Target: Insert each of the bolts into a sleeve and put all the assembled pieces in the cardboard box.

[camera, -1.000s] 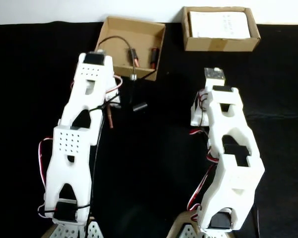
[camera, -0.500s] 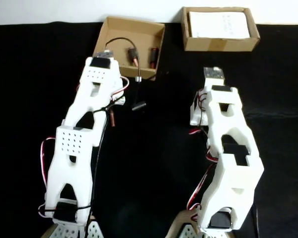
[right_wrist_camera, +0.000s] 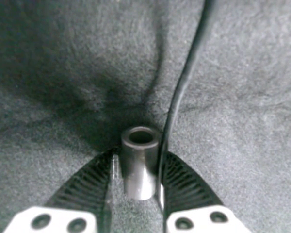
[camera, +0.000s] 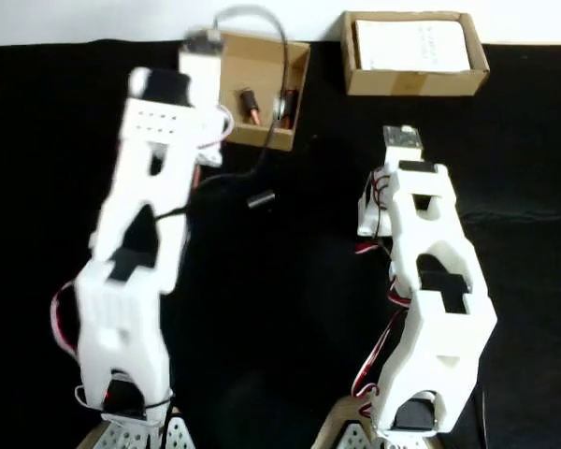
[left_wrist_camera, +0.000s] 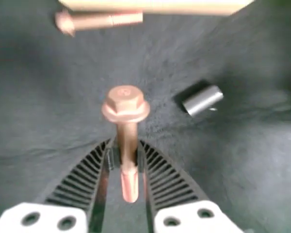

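Observation:
My left gripper (left_wrist_camera: 125, 145) is shut on the shank of a copper bolt (left_wrist_camera: 125, 108), whose hex head points away from the fingers. A second copper bolt (left_wrist_camera: 98, 20) lies on the black cloth beside the cardboard box's wall (left_wrist_camera: 155, 5). A loose black sleeve (left_wrist_camera: 201, 99) lies on its side nearby, also seen as a sleeve (camera: 260, 198) in the high view. My right gripper (right_wrist_camera: 139, 160) is shut on an upright black sleeve (right_wrist_camera: 140, 165) with its bore open. The cardboard box (camera: 208, 58) holds two assembled pieces (camera: 269, 106).
A second cardboard box (camera: 416, 82) with white paper in it stands at the back right. A black cable (right_wrist_camera: 184, 82) runs close past the sleeve in my right gripper. The left arm (camera: 140, 215) stands raised in front of the box; the right arm (camera: 430, 271) is low.
The left arm has lifted off the table and swung up and back towards the cardboard box with the bolt. The right arm and the loose sleeve have stayed put.

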Controlling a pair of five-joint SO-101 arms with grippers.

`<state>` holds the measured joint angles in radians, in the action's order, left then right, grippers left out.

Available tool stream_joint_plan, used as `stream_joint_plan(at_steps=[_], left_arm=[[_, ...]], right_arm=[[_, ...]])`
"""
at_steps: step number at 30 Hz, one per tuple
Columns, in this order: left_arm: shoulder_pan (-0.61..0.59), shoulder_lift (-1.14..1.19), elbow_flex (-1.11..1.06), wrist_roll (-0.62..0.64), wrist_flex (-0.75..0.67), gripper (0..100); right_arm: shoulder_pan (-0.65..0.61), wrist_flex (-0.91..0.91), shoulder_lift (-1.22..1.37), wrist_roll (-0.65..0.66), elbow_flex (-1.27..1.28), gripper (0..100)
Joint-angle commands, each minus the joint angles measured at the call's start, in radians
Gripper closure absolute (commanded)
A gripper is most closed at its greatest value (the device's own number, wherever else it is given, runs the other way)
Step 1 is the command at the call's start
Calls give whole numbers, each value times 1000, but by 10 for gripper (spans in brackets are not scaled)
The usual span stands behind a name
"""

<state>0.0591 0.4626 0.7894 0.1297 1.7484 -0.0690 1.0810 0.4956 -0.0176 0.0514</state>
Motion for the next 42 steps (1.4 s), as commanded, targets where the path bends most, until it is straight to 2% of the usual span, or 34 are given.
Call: stream_joint_plan(at_steps=[1, 7, 9, 12, 15, 18, 21, 25, 30, 36, 38, 42], left_arm=[[5, -369, -94, -48, 9, 993], [5, -897, -467, -110, 0, 993], [1, -1082, -579, -109, -49, 993], [-1, -1371, -742, -109, -201, 992], [5, -1603, -964, -109, -396, 991], [2, -1733, -1207, -107, -589, 991], [8, -1781, -1340, -101, -715, 991], [53, -1736, -1356, -100, -827, 991], [242, -1593, -1268, -94, -853, 991], [349, -1357, -1049, 71, -852, 991], [398, -1285, -990, 83, -845, 991], [507, -1176, -920, 84, -810, 991]], right_arm=[[-24, 54, -94, -9, -18, 980], [-38, 208, -469, -2, -8, 980], [-39, 283, -601, -2, -8, 980], [-77, 395, -800, -2, -7, 980], [-166, 493, -1001, -2, -7, 980], [-277, 515, -1193, -3, 45, 991], [-354, 470, -1374, -3, 176, 991], [-367, 262, -1586, -2, 484, 991], [-371, -242, -1811, -2, 970, 991], [-424, -869, -2009, -3, 1457, 991], [-464, -961, -2057, -8, 1549, 991], [-516, -969, -2095, -11, 1620, 991]])
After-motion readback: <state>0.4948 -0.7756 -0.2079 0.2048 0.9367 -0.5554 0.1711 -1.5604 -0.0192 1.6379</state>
